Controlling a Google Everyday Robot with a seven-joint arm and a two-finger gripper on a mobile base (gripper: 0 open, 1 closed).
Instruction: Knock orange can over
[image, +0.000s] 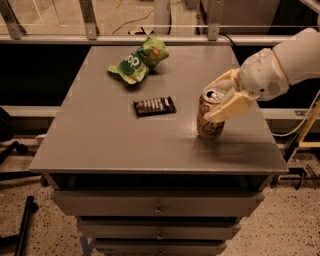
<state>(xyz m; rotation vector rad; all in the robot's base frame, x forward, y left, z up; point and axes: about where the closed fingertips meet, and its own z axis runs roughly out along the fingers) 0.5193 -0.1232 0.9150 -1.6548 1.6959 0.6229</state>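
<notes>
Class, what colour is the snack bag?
The snack bag is green, camera view; the gripper is at the orange can.

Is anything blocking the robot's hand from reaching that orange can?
Nothing visible does. The gripper is right at the upright orange can, against its upper part. The dark candy bar lies apart on the table, toward the picture's left of the can.

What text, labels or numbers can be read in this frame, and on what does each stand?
On the snack bag: white letters, perhaps "do", not surely readable.
On the candy bar: pale print, too blurred to read.
On the orange can: a pale swirl marking, no readable word.
On the gripper, at the can's top near the table's right edge: no text seen.
</notes>
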